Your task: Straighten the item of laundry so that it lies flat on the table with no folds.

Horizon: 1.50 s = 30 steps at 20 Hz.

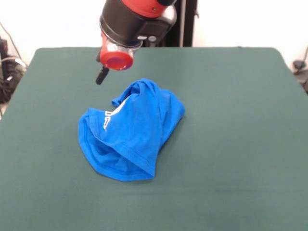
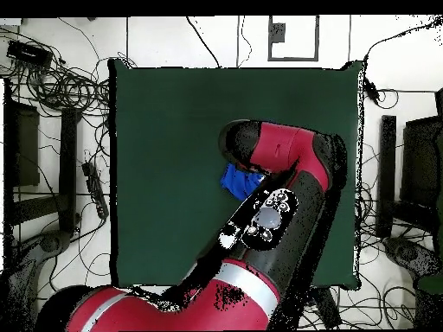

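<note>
The item of laundry (image 1: 132,132) is a bright blue T-shirt lying crumpled in a heap near the middle of the dark green table (image 1: 231,144). It is bunched and folded over itself, with a hem looped along its front and a bit of white print showing on its left. My gripper (image 1: 102,76) hangs high above the table, apart from the cloth. From overhead, only a small blue patch of the shirt (image 2: 238,180) shows on the table (image 2: 164,130). My red and black arm (image 2: 285,173) covers the remainder and hides the gripper.
Tangled cables (image 2: 60,86) lie on the floor beside the table's left edge in the overhead view. Dark equipment (image 2: 387,173) stands along its right edge. The green top stretches well beyond the shirt on all sides.
</note>
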Each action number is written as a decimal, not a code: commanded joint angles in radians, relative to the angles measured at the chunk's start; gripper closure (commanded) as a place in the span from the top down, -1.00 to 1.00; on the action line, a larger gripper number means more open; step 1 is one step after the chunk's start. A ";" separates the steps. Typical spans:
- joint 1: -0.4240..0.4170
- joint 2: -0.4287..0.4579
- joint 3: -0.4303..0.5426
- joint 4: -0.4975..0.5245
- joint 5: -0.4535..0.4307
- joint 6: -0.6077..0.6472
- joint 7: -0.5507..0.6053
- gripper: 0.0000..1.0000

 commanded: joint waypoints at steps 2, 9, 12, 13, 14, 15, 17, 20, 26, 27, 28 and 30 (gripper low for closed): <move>-0.022 -0.046 0.124 0.007 -0.112 0.015 -0.227 1.00; -0.060 -0.039 0.158 -0.041 -0.149 0.035 -0.219 1.00; -0.069 -0.035 0.183 -0.035 -0.154 0.013 -0.204 1.00; -0.069 -0.032 0.188 -0.030 -0.153 0.003 -0.192 1.00; -0.067 -0.027 0.193 -0.029 -0.153 -0.003 -0.177 1.00; -0.065 -0.023 0.198 -0.026 -0.153 -0.007 -0.165 1.00; -0.061 -0.014 0.209 -0.021 -0.153 -0.016 -0.141 1.00; -0.051 0.014 0.227 -0.014 -0.136 -0.048 -0.085 1.00; -0.021 0.070 0.258 -0.005 -0.099 -0.101 0.037 1.00; -0.013 0.081 0.252 -0.010 -0.099 -0.106 0.058 1.00; -0.005 0.093 0.246 -0.015 -0.099 -0.111 0.080 1.00; 0.003 0.112 0.238 -0.024 -0.096 -0.120 0.105 1.00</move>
